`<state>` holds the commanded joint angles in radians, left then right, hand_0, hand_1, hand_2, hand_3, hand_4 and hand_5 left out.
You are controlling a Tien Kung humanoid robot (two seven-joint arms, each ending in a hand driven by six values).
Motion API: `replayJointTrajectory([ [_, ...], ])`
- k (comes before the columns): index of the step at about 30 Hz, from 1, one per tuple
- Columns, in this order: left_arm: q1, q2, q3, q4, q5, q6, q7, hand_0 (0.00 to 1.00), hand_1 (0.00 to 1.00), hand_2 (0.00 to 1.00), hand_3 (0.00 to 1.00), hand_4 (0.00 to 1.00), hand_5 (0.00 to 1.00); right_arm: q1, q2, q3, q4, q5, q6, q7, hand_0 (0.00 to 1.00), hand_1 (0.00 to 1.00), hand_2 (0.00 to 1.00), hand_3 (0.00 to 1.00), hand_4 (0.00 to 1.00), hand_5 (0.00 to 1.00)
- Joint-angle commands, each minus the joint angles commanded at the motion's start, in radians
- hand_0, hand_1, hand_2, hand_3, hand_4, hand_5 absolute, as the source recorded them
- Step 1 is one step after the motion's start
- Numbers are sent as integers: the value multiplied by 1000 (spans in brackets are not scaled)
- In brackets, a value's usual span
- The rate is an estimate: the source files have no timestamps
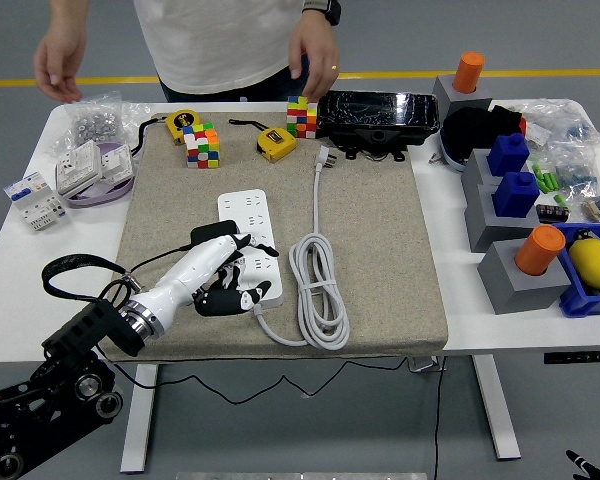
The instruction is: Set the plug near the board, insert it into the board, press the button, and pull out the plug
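The white power strip (246, 210) lies on the beige mat (380, 250). A black plug adapter (206, 234) with its thin black cord sits on the strip's left side. My left hand (223, 283) lies low over the strip's near end, its white back just in front of the adapter and touching it. Its fingers (220, 302) are loosely bent and hold nothing. The strip's near half is partly hidden under the hand. Only a black tip of my right arm (580, 464) shows at the bottom right corner. The person's hands (315, 48) are raised at the far edge, off the strip.
The strip's coiled white cable (317, 290) and its plug (326, 158) lie right of it. Rubik's cubes (202, 144), tape measures (275, 143) and a black box (378, 112) line the mat's far edge. Grey and blue blocks (510, 195) stand at the right, sockets (80, 165) at the left.
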<state>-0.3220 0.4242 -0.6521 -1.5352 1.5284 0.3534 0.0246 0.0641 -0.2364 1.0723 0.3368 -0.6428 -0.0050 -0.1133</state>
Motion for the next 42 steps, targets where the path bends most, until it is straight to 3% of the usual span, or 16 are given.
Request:
replayJointTrajectory([
  [2,-3,-6,-4,12,-42,27,-43,214,141,260,600,736,281,0,0,-1,0,0,0,0,579,673,686,617,984,522],
  [3,-5,-10,-8,19,-60,40,-62,239,262,406,588,749,320,0,0,-1,0,0,0,0,579,673,686,617,984,522],
  [8,-8,-19,-25,35,-99,65,-89,239,262,406,588,749,320,0,0,-4,-1,1,0,-1,579,673,686,617,984,522],
  [9,-9,-19,-27,36,-100,66,-90,283,293,444,591,757,335,0,-1,-4,-1,1,0,-1,580,673,686,617,984,522],
  [17,-8,-17,-30,32,-88,51,-72,287,295,451,590,767,361,1,-1,-3,0,2,0,-1,579,673,686,617,984,522],
  [20,-6,-15,-36,25,-50,24,-27,287,295,451,590,767,361,1,-1,-3,0,2,0,-2,579,673,686,617,984,522],
  [21,-4,-14,-41,19,-25,-2,5,116,65,162,661,724,221,1,-2,-3,0,2,0,-2,579,673,686,617,984,522],
  [24,-1,-9,-53,-1,39,-73,95,116,65,162,661,724,221,1,-2,-2,1,1,0,-1,579,673,686,617,984,522],
  [26,3,-4,-64,-25,90,-148,181,116,65,162,661,724,221,1,-1,-3,1,2,0,-2,579,673,686,617,984,522],
  [27,5,-2,-67,-35,103,-177,216,92,36,138,719,645,121,1,-1,-3,0,2,0,-2,579,673,686,618,984,522],
  [28,6,1,-71,-45,115,-208,262,92,36,138,719,645,121,1,-1,-4,0,2,0,-2,579,673,686,618,984,522],
  [30,7,2,-72,-53,123,-234,313,92,36,138,719,645,121,0,-1,-6,0,3,1,-2,579,673,686,618,984,522],
  [32,7,4,-72,-56,124,-248,335,92,36,138,719,645,121,1,-1,-7,0,3,1,-2,579,673,686,618,984,522],
  [33,6,5,-70,-58,124,-260,350,82,43,137,791,637,112,2,-2,-7,0,4,1,-2,579,673,686,618,984,522],
  [36,7,10,-65,-65,121,-293,390,82,43,137,791,637,112,3,-3,-8,0,4,1,-2,579,673,686,618,984,522],
  [42,5,15,-57,-65,115,-312,400,79,41,136,802,631,90,7,-6,-11,1,5,0,-3,579,673,686,617,984,523],
])
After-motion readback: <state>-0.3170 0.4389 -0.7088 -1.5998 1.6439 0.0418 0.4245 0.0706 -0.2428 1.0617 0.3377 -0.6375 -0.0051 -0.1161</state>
